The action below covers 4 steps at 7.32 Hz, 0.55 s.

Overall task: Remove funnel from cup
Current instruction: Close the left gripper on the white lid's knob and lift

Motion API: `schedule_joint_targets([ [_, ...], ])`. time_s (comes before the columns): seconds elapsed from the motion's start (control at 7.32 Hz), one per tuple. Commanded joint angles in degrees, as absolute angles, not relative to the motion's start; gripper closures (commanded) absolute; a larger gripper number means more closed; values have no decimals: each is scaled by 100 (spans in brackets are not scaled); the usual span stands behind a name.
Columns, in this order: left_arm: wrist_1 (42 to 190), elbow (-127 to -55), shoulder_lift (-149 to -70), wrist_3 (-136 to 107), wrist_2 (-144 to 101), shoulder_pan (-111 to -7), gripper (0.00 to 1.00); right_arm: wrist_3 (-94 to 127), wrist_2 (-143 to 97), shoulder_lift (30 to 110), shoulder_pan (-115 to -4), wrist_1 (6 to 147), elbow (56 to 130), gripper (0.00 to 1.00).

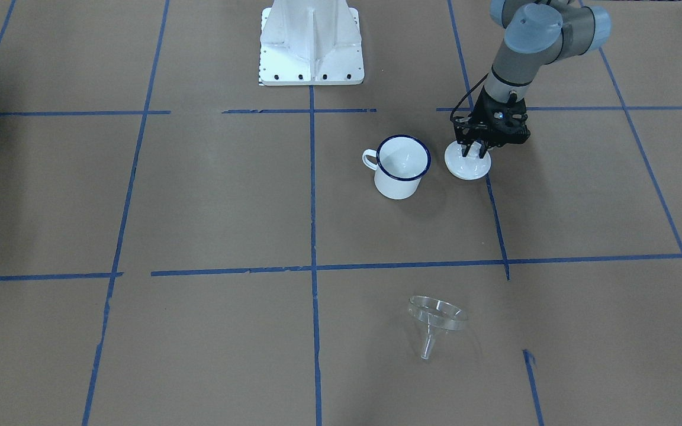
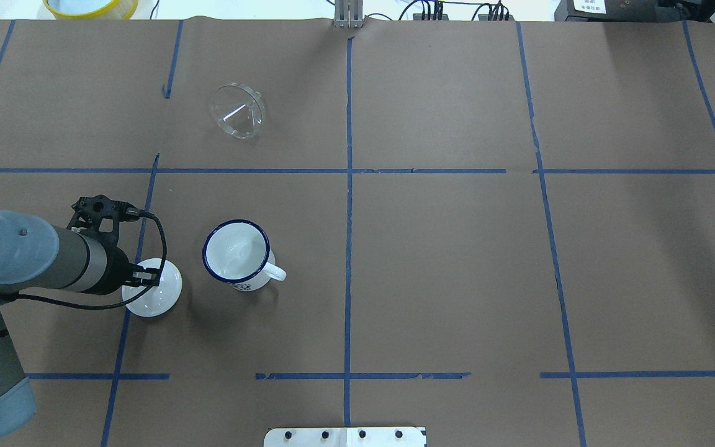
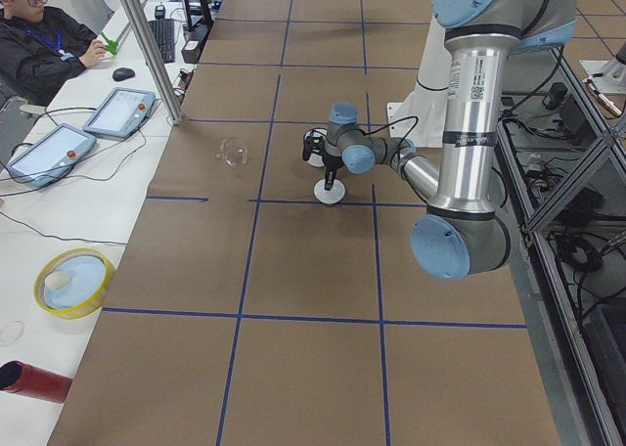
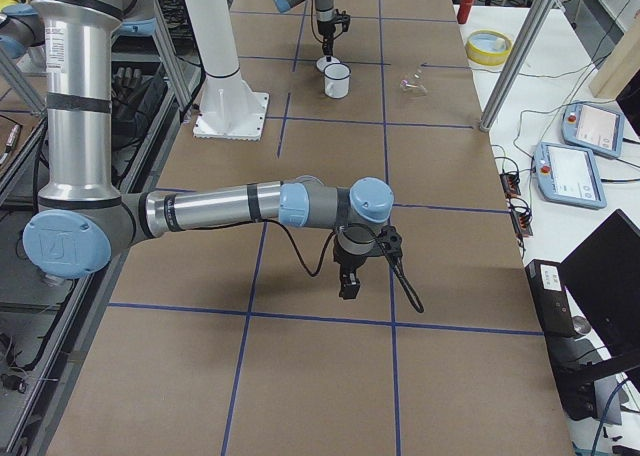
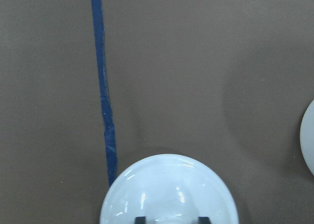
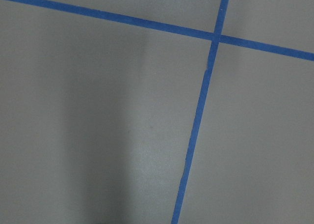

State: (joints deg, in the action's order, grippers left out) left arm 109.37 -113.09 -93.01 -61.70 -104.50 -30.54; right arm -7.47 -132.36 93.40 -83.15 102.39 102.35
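Far left, the left tool (image 1: 475, 151) is down on the white lid (image 2: 165, 293), fingers looking pinched on its middle, though the wrist view crops most of that. The lid sits flat on the tabletop (image 2: 457, 267), just beside the cup (image 2: 236, 254), not touching. Cup's upright, handle pointing away from the lid. The funnel (image 2: 238, 110) is out of it, lying tipped over well apart, further out. The right tool (image 4: 348, 281) hangs over the tabletop way off; can't tell if it's open or closed.

This is a robotics lab. The table (image 1: 199, 207) is papered brown and gridded with blue tape (image 1: 312, 195). Well beyond the left gripper (image 3: 330, 183), a side bench holds teach pendants (image 3: 119, 111), a keyboard (image 3: 162, 37) and a seated operator (image 3: 44, 50).
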Motion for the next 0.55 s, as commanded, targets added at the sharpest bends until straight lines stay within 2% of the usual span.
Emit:
schedule_joint_targets([
  [0.0, 10899, -11468, -9264, -6161, -10459, -3120, 100, -747, -13236, 9343, -8314, 10239, 10239, 0],
  [0.14, 10603, -11783, -9255, -6109, -10485, -3225, 100, -747, -13236, 9343, -8314, 10239, 10231, 0],
  [0.41, 9192, -12888, -9368, -5960, -10538, -3619, 100, -747, -13236, 9343, -8314, 10239, 10239, 0],
])
